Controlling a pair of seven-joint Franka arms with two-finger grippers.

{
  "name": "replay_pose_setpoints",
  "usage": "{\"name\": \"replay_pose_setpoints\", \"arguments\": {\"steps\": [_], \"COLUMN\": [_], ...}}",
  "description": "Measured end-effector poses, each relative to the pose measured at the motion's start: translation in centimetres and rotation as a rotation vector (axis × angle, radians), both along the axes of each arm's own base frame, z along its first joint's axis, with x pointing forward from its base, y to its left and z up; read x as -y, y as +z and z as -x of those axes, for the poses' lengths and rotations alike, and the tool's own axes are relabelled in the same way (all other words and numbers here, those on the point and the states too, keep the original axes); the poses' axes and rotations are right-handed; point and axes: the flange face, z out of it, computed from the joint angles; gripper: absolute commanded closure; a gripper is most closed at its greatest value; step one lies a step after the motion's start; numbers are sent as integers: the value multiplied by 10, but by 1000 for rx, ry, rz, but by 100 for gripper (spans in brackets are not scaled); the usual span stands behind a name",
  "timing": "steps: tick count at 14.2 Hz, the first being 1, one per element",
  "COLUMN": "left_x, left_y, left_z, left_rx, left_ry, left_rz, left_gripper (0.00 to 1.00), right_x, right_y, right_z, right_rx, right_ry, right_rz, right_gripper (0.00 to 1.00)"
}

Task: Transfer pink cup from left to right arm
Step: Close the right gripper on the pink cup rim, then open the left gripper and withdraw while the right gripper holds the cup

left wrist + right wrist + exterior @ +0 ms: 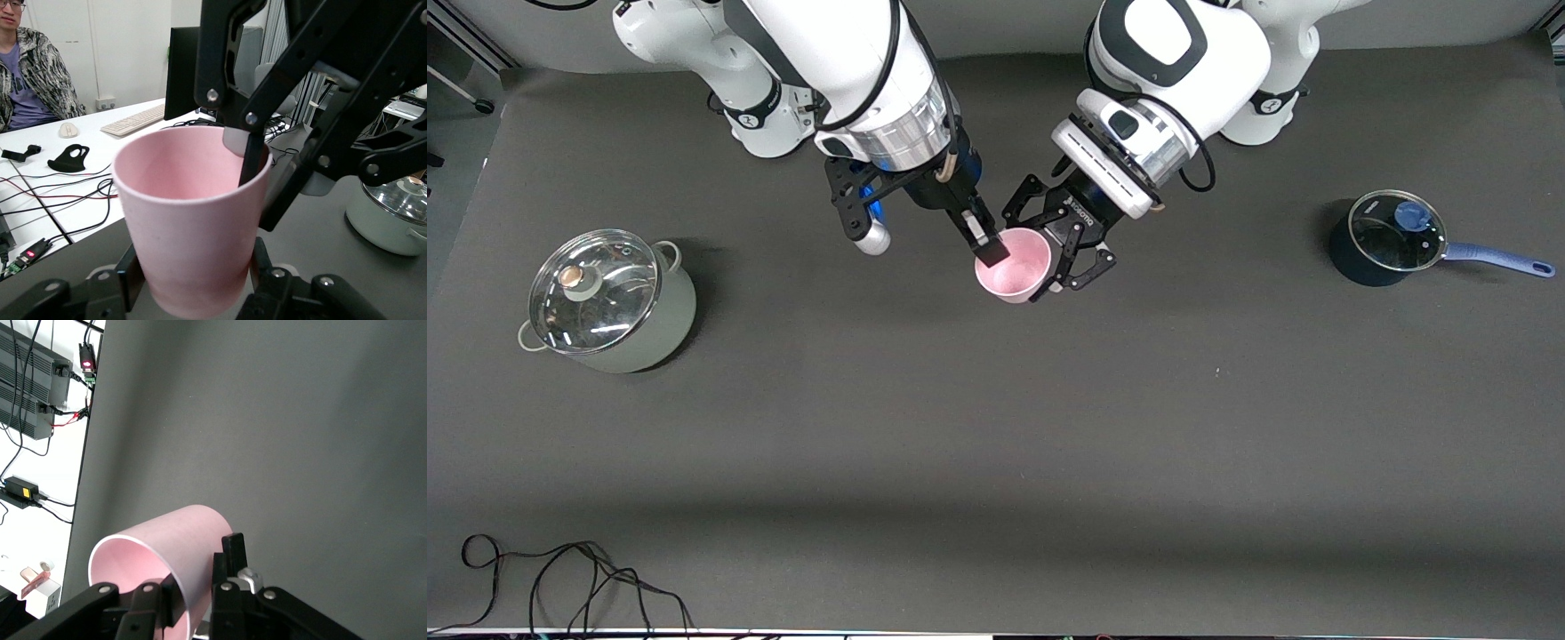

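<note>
Nearest the front camera, at seven o'clock on the table: a loose tangle of thin black cable [560,578], lying on the wide dark-grey table mat [996,427].

At eleven o'clock, reaching in from its base along the top edge: the white right arm with black bands [827,53]. At one o'clock, reaching in to meet it: the white left arm with black bands [1183,62].

At nine o'clock, toward the right arm's end: a large pale-green two-handled pot under a glass lid [609,302], standing well apart from both arms. At three o'clock, toward the left arm's end: a smaller dark-blue saucepan with a glass lid and a long blue handle [1392,238], handle pointing to three o'clock.

At twelve o'clock, held up over the bare mat between the two arm bases: the black skeletal left gripper [1049,253], jaws closed around the lower body of the cup. Touching it from the ten o'clock side: the slim-fingered black right gripper [989,247], jaws pinched on the rim wall, one finger [250,163] inside the mouth and one outside.

Smallest, clasped by both grippers: the pale-pink tapered plastic cup [1012,265], mouth tilted up toward the front camera, clear of the mat.
</note>
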Motion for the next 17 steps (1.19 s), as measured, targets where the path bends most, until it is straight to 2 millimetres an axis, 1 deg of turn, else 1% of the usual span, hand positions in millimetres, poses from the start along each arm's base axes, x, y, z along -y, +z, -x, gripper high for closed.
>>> {"name": "replay_pose_setpoints", "arguments": {"steps": [1,3,5,8,10,11,13,15,17], "left_x": [-1,-1,0,0,-1,-3,-14,-29,-49], "left_y": [-1,-1,-2,-4,-6,-9,-20,-35,-52], "left_z": [-1,-1,0,0,-1,-3,-15,-30,-48], "left_rx": [-7,-16,-20,-40,-94,-131,-194,-246,-283], "left_ry": [6,10,10,18,48,70,119,166,214], "left_rz": [4,10,12,25,66,91,125,145,153], "left_gripper": [9,7,1,1,1,1,1,1,1], "right_x": [1,6,11,17,26,34,54,73,100], "right_y": [1,2,2,4,4,4,4,-1,-9], "right_z": [-1,-6,-10,-15,-22,-28,-43,-54,-65], "right_rx": [5,12,17,25,38,47,72,77,52], "right_ry": [-4,-14,-21,-17,4,18,65,141,237], "right_rz": [-1,0,-1,1,8,14,32,68,121], "right_gripper": [100,100,100,100,100,100,100,100,100]}}
